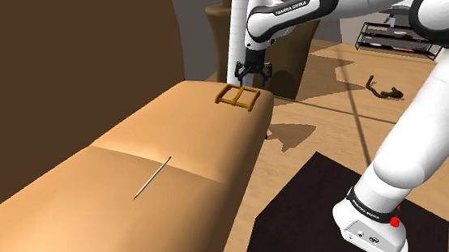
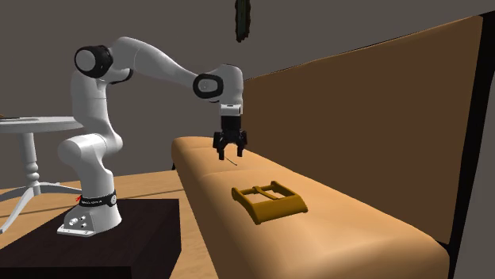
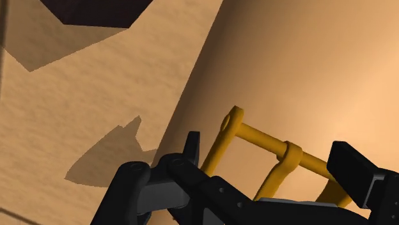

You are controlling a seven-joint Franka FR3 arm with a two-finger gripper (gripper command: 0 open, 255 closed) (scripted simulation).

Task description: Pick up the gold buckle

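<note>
Buckle (image 1: 238, 97) flat on sofa (image 1: 191, 140) seat, near its end. Claw (image 1: 253, 75) hovers just above, wide open, empty. Wrist view: buckle below between fingers (image 3: 350, 167), far bar running finger to finger. Straight descent judged sufficient.

The buckle (image 1: 238, 97) lies on the sofa seat (image 1: 120, 165) near its end, below the gripper (image 1: 256, 76)

Item: buckle (image 2: 279, 207). Gold, rectangular open frame with a cross bar and one solid, wider end. I see it lying flat on the tan seat (image 1: 97, 179), near the seat's rounded end, close to the front edge.
</note>
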